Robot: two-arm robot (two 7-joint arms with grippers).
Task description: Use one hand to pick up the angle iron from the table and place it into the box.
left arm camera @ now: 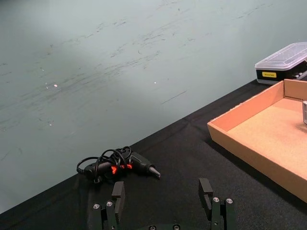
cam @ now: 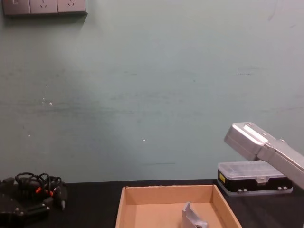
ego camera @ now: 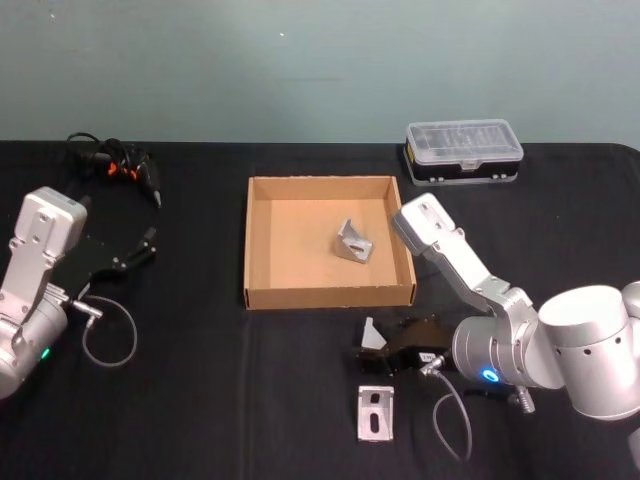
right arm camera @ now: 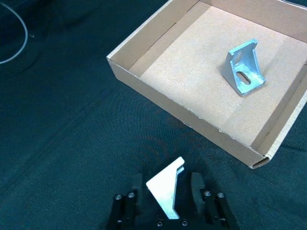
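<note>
While the left gripper (ego camera: 143, 250) rests with its fingers apart near the table's (ego camera: 200, 400) left edge, the right gripper (ego camera: 378, 352) is closing on an angle iron (ego camera: 372, 333) just in front of the box's (ego camera: 330, 297) front wall. A second angle iron (ego camera: 353, 242) lies inside the box near its right wall, and a third angle iron (ego camera: 376, 413) lies flat on the table nearer the front edge, just beside the right gripper.

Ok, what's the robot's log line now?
right gripper closing on angle iron | second iron in box | third iron on table | left gripper open, parked
</note>
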